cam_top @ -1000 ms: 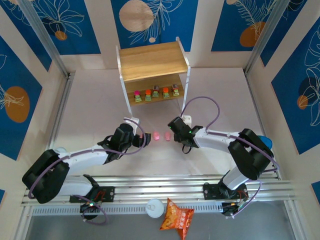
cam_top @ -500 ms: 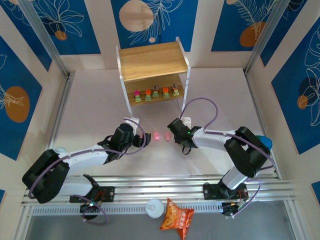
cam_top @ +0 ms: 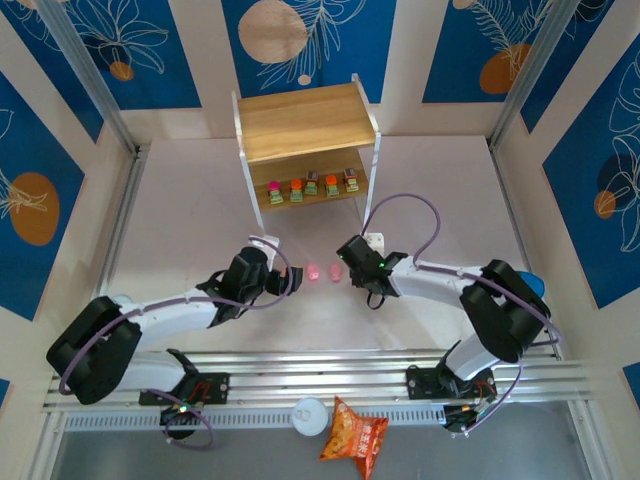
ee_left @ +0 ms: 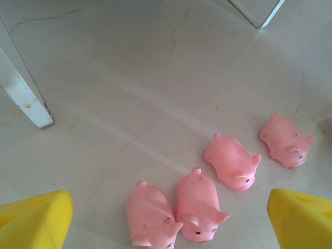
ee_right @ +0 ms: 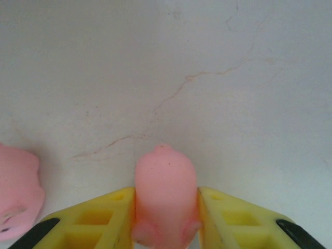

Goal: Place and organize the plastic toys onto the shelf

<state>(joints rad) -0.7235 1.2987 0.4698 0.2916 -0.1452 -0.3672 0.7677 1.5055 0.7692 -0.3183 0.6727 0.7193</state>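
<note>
The shelf [cam_top: 305, 120] stands at the back, with several blocky toys [cam_top: 312, 186] in a row on its lower board. Pink pig toys [cam_top: 313, 271] lie on the table between my grippers. In the left wrist view several pigs [ee_left: 232, 162] lie on their bellies, two of them [ee_left: 199, 206] side by side between my wide-apart yellow fingers [ee_left: 31, 220]. My left gripper [cam_top: 285, 272] is open and holds nothing. My right gripper [ee_right: 165, 218] is shut on one pink pig [ee_right: 165, 187], both pads pressing its sides. Another pig [ee_right: 15, 189] lies to its left.
White shelf legs [ee_left: 23, 96] stand just beyond the pigs. An orange snack bag [cam_top: 352, 437] and a white round lid [cam_top: 310, 415] lie at the near edge, behind the arm bases. Blue patterned walls close in the table on three sides.
The right gripper's jaws have closed in onto a pink pig. The left arm and the other pigs have stayed where they were.
</note>
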